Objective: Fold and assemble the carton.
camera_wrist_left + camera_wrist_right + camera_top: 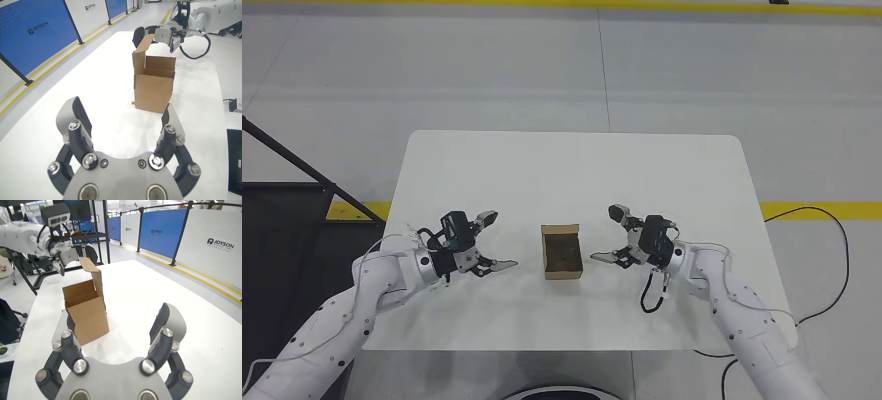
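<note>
The carton (562, 252) was a single box of plain brown corrugated cardboard, standing upright with its top open on the white, smooth, round-cornered tabletop (572, 170). It stood near the front middle of the tabletop, between the two arms and apart from both. In the left wrist view the carton (153, 91) showed flat, square-edged walls. One tall flap rose from one side, its end creased and tilted over, and shorter flaps stood along the other edges. The right wrist view showed the same carton (87, 311) with the tall flap at its right side.

There were two pincers, each with two fingers of silvery metal faced with black ribbed pads, on black links with shiny round bolts. The left pincer (500, 240) (122, 111) was spread wide and held nothing, pointed toward the carton. The right pincer (604, 234) (115, 311) was likewise spread wide, with nothing between its fingers, and faced the carton from the other side.

Behind the tabletop stood blue and white perforated panels (160, 240) in black frames, several bearing a logo and lettering. Yellow lines (817, 210) ran along the grey floor.
</note>
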